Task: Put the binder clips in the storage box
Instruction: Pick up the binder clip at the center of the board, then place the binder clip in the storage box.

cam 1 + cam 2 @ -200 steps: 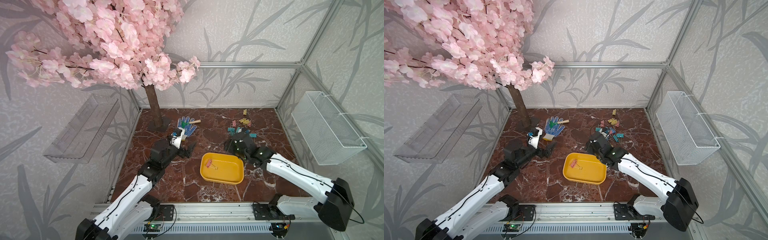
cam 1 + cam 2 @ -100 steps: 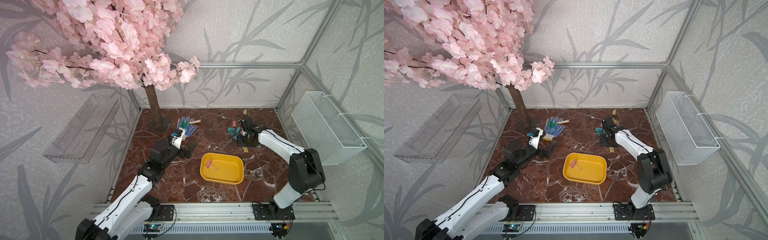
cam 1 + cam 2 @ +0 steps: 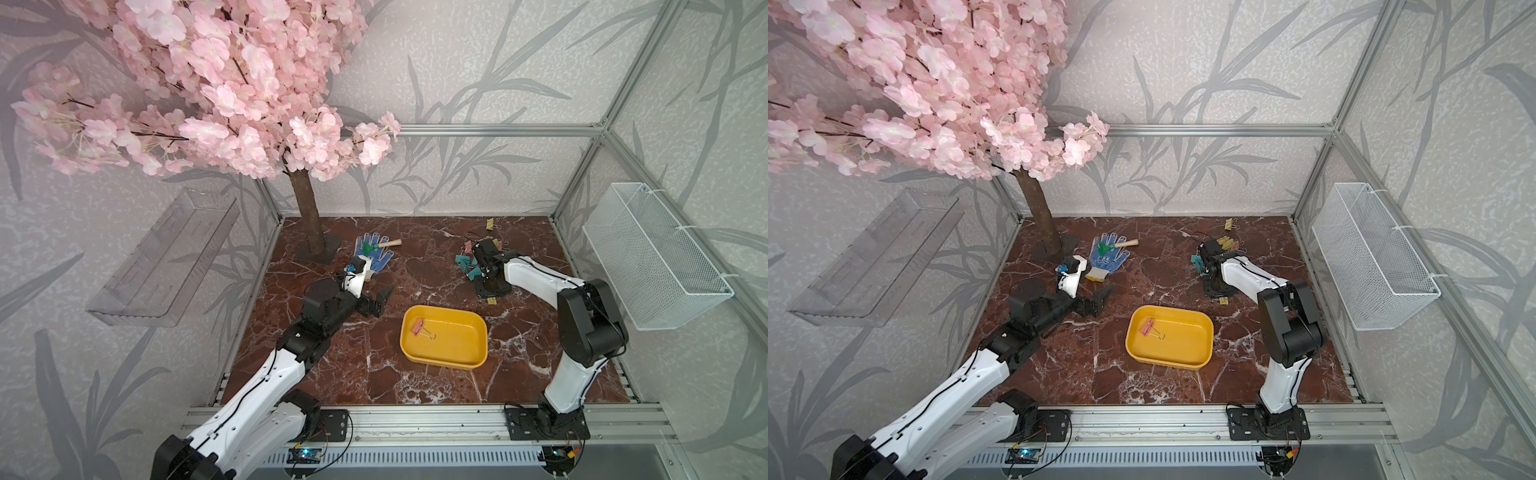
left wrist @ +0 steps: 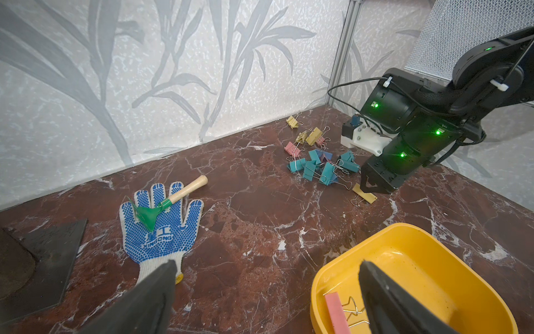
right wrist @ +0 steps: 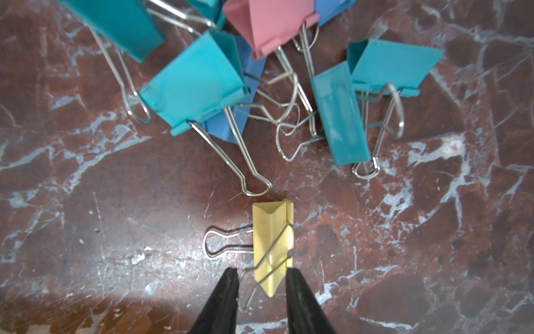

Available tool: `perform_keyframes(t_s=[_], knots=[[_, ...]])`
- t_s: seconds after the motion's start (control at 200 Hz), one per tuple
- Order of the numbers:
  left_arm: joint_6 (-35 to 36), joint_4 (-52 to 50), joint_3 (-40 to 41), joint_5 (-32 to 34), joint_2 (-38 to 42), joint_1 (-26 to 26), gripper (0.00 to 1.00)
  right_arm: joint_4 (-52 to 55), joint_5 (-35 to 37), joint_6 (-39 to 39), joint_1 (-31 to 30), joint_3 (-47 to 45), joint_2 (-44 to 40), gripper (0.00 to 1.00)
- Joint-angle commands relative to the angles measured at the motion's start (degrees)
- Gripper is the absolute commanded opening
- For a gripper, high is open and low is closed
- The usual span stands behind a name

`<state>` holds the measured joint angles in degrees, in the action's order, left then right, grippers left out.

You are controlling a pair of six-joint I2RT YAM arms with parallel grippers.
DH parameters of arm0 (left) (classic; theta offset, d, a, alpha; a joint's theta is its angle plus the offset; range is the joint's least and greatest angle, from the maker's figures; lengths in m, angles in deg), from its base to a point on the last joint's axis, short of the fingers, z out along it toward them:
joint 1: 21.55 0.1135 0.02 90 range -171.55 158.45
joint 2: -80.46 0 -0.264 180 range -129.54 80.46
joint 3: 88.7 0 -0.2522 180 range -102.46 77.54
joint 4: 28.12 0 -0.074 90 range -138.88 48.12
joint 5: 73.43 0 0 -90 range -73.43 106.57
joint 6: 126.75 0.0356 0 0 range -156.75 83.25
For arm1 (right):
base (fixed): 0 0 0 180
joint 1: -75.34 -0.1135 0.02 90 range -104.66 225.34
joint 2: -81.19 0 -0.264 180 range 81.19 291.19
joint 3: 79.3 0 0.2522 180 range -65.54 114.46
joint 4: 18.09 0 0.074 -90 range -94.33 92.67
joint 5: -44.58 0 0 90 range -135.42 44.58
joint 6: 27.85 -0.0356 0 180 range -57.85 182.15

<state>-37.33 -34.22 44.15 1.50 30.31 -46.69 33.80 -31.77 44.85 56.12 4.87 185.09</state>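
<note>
Your right gripper (image 5: 261, 271) stood narrow about a yellow clip (image 5: 273, 245) at the clip pile (image 4: 318, 164)'s edge; whether it gripped you could not tell. Your left gripper (image 4: 267, 263) gaped wide beside the yellow box (image 3: 457, 338), which held one pink clip (image 3: 417, 327), with bare floor (image 3: 374, 365) around it. The glove (image 4: 161, 228) read "XINGONG"

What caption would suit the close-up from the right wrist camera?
The right gripper straddles a yellow metal binder clip on the red marble tabletop, near a tangle of teal, pink and blue clips.
</note>
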Motion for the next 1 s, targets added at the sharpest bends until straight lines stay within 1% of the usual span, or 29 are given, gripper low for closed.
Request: perform_keyframes(t_s=[0.0,0.085,0.155,0.255,0.36,0.415,0.465,0.47,0.475,0.485,0.55,0.605,0.68,0.75,0.77,0.84,0.935,0.995], knots=[[0.5,0.0,-0.2,-0.4,0.1,-0.3,1.00,-0.6,2.5,0.7,0.0,0.7,0.7,0.23],[0.6,0.0,-0.2,-0.3,0.1,-0.3,1.00,-0.7,3.2,1.0,0.0,0.9,0.6,0.11],[0.6,0.0,-0.1,-0.4,0.1,-0.3,1.00,-0.4,3.8,1.0,0.0,1.2,0.2,0.04],[0.5,0.0,-0.2,-0.4,0.1,-0.3,1.00,0.2,5.2,1.0,0.0,1.1,-1.2,0.02],[0.4,0.2,-0.2,-0.6,0.1,-0.4,1.00,0.9,6.2,1.0,0.0,0.5,-5.5,0.02],[0.4,0.2,-0.1,-0.7,0.0,-0.4,1.00,0.9,4.9,1.0,0.0,-0.6,-10.3,0.02],[0.3,0.2,-0.1,-0.8,0.1,-0.4,1.00,0.7,1.8,1.0,0.0,-2.2,-14.4,0.02],[0.3,0.2,-0.2,-0.8,0.1,-0.4,1.00,0.6,1.4,1.0,0.0,-2.5,-15.4,0.01],[0.4,0.2,-0.1,-0.7,0.1,-0.4,1.00,0.5,1.1,-1.6,0.0,-2.8,-15.9,0.00],[0.3,0.2,-0.2,-0.7,0.1,-0.4,1.00,0.5,0.3,-3.9,0.0,-3.2,-16.6,0.00],[0.5,0.1,-0.2,-0.5,0.1,-0.4,1.00,-0.4,-5.5,-8.6,0.0,-6.4,-24.2,0.00],[0.4,0.1,-0.1,-0.4,0.3,-0.5,1.00,-2.4,-12.4,-13.0,0.0,-9.8,-30.7,0.00],[0.4,0.1,-0.1,-0.4,0.4,-0.5,1.00,-5.9,-20.0,-20.1,-0.7,-15.1,-39.6,0.00],[0.2,0.2,-0.3,-0.7,0.1,-0.6,1.00,-8.8,-24.8,-27.3,-1.9,-19.8,-46.5,0.00],[0.2,0.3,-0.2,-1.0,0.1,-0.5,1.00,-9.5,-25.8,-30.3,-2.3,-20.9,-48.1,0.00],[0.1,0.3,-0.3,-1.8,0.0,-0.6,1.00,-11.3,-28.1,-36.2,-4.7,-25.0,-52.7,0.00],[0.0,0.6,-0.2,-2.8,0.0,-0.6,1.00,-14.8,-27.7,-43.9,-10.1,-30.3,-56.8,0.00],[-0.1,0.9,-0.1,-3.3,0.0,-0.6,1.00,-19.2,-26.4,-49.4,-14.4,-33.8,-57.9,0.00]])
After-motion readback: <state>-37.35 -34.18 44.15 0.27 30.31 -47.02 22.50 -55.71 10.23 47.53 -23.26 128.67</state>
